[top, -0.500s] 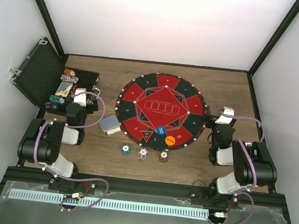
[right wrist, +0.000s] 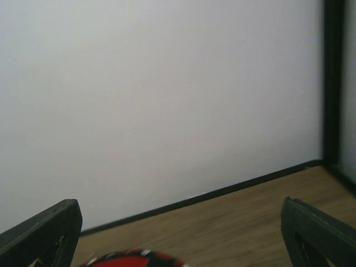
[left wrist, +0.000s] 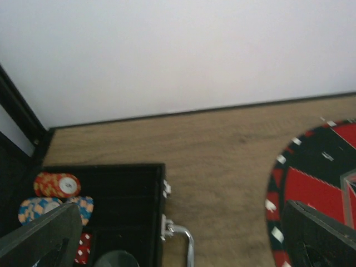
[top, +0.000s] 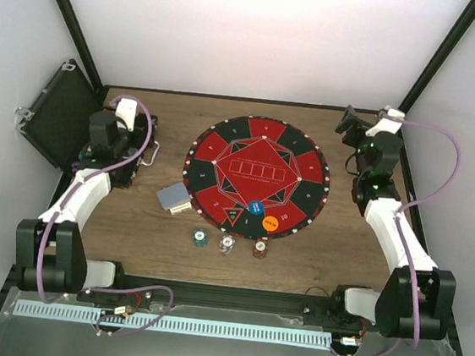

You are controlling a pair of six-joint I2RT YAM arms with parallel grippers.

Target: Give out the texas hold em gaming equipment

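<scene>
A round red-and-black mat (top: 257, 177) lies flat at the middle of the wooden table (top: 141, 249). A black hard case (top: 55, 115) sits open at the table's far left corner, its lid tilted outward, its metal handle (left wrist: 181, 240) facing the mat.

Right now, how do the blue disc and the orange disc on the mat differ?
Place: the blue disc sits farther in on the mat; the orange disc lies nearer its near rim and farther right. Marking: the blue disc seems to carry pale print, the orange disc dark print, neither readable. Both are round, lie flat and sit close together.
</scene>
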